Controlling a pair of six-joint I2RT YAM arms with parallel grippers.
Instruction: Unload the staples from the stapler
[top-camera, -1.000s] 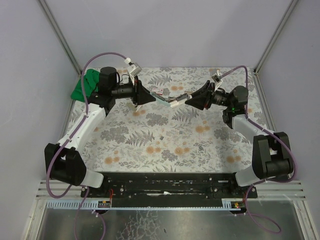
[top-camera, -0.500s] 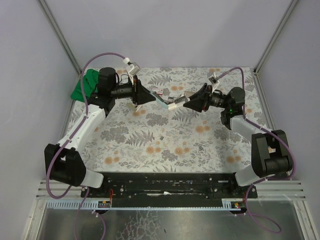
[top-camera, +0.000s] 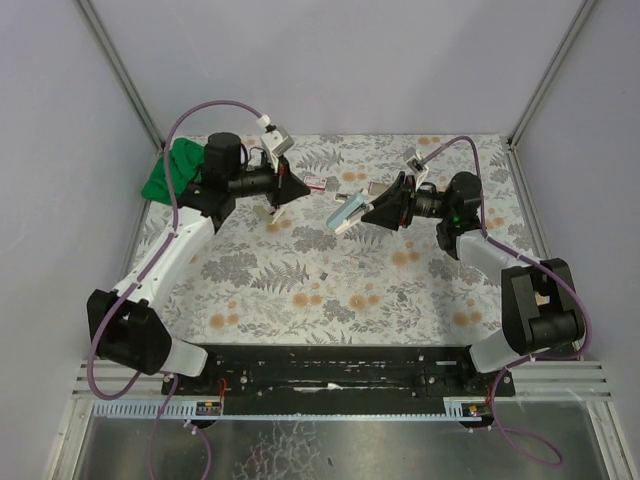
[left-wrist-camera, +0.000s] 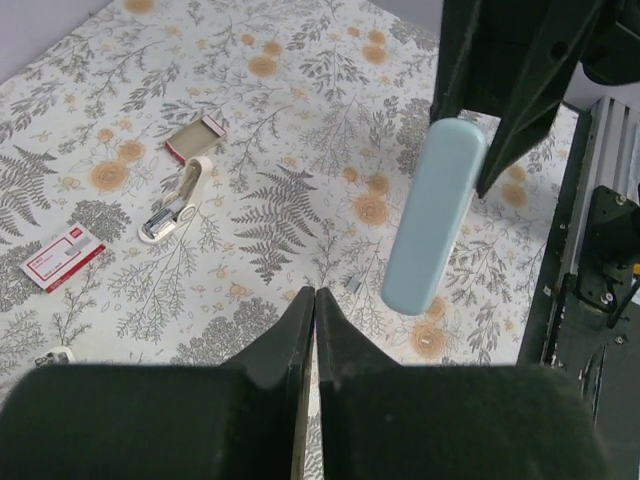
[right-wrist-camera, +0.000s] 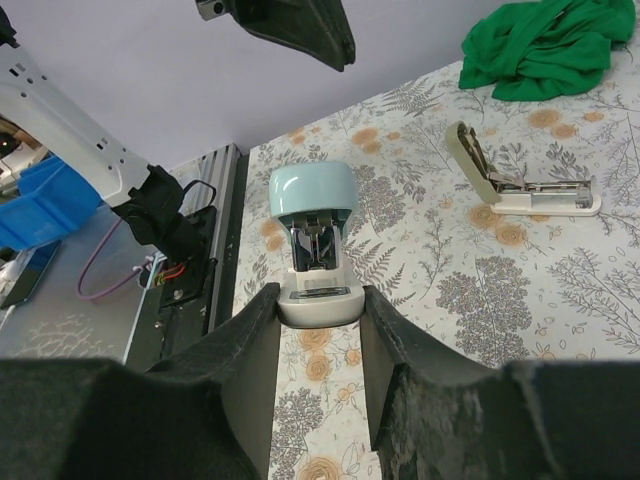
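Blue stapler (right-wrist-camera: 314, 240): hinged open, clamped in right gripper (right-wrist-camera: 318, 300). Left gripper (left-wrist-camera: 315, 300): closed, empty. Staples (left-wrist-camera: 352, 287): one bit on bench (left-wrist-camera: 300, 150). Magazine contents unclear; unloading probably partly done.

Probably a lab test booth — plain grey walls (top-camera: 350, 60), aluminium frame posts (top-camera: 121, 70).

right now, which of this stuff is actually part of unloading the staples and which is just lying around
In the job:
light-blue stapler, held by the right gripper
left gripper, shut and empty
tiny grey staples bit

Lying about:
open beige stapler
green cloth
red-and-white box
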